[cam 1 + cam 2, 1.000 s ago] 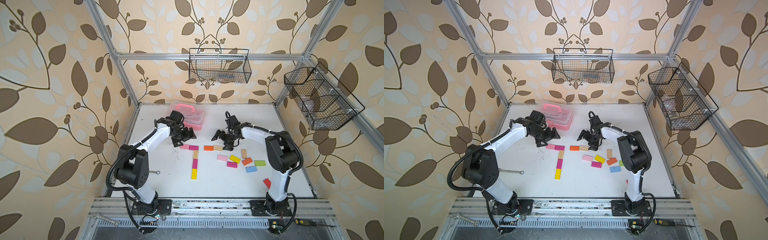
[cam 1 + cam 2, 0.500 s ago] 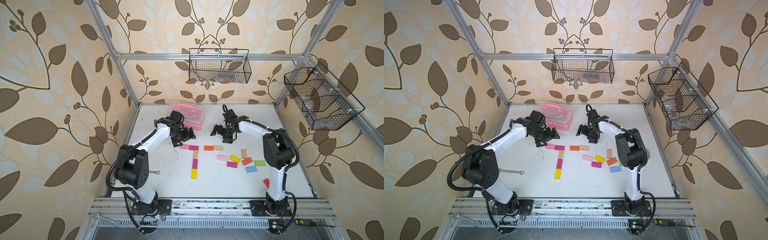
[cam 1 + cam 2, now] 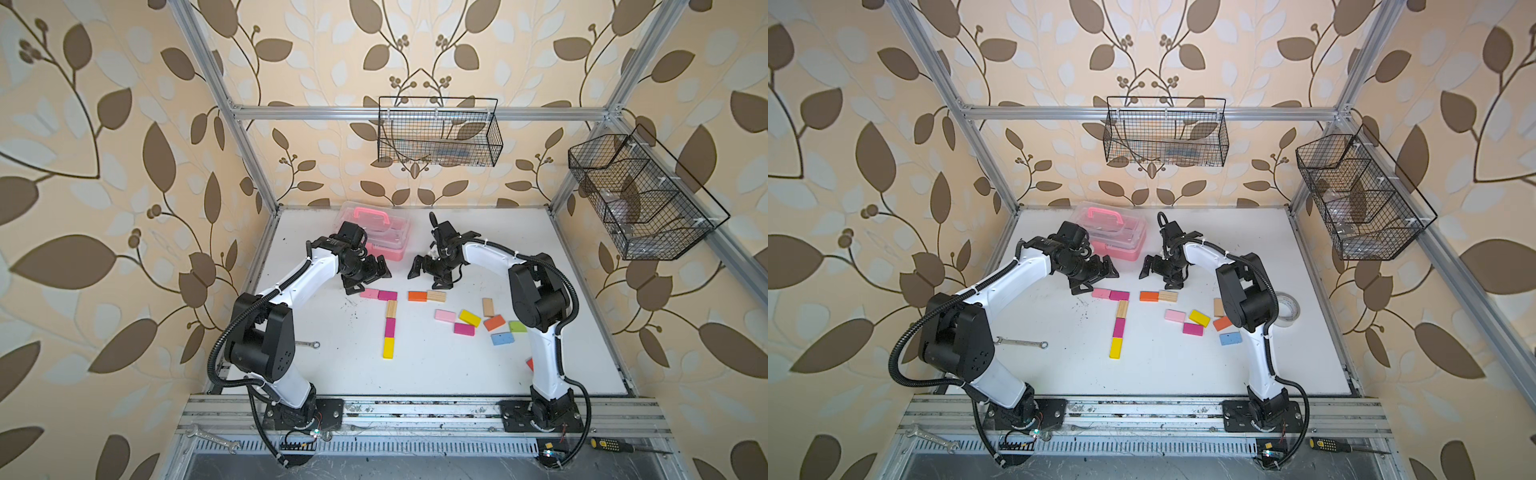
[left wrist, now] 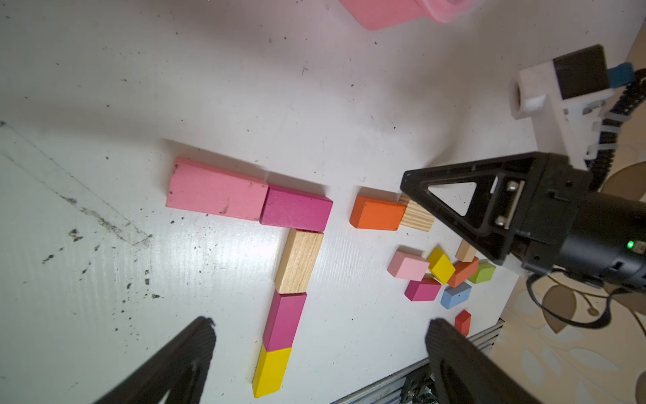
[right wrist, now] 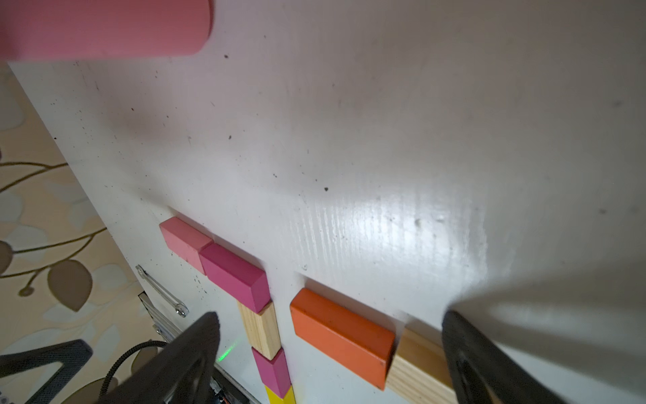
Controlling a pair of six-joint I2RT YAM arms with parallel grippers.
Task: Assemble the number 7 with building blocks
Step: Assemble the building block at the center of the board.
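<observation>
Five building blocks lie joined as the number 7 (image 3: 389, 309) (image 3: 1120, 309): a pink block (image 4: 215, 191) and a magenta one (image 4: 295, 209) form the bar, and wood, magenta and yellow (image 4: 271, 370) form the stem. To its right an orange block (image 3: 417, 296) (image 5: 341, 332) touches a wood block (image 3: 436, 296) end to end. Several loose blocks (image 3: 470, 318) lie further right. My left gripper (image 3: 368, 276) (image 4: 321, 327) hovers open just behind the bar. Behind the orange and wood pair, my right gripper (image 3: 428, 276) (image 5: 330, 316) hangs open and empty.
A pink clear-lidded case (image 3: 376, 232) stands at the back, close behind both grippers. A wrench (image 3: 1021, 343) lies left of the stem. A tape roll (image 3: 1287, 309) sits beside the right arm. A red block (image 3: 530, 364) lies by the right arm's base. Wire baskets (image 3: 438, 133) hang on the walls.
My right gripper has shifted a little left and back. The left arm and all blocks have stayed put.
</observation>
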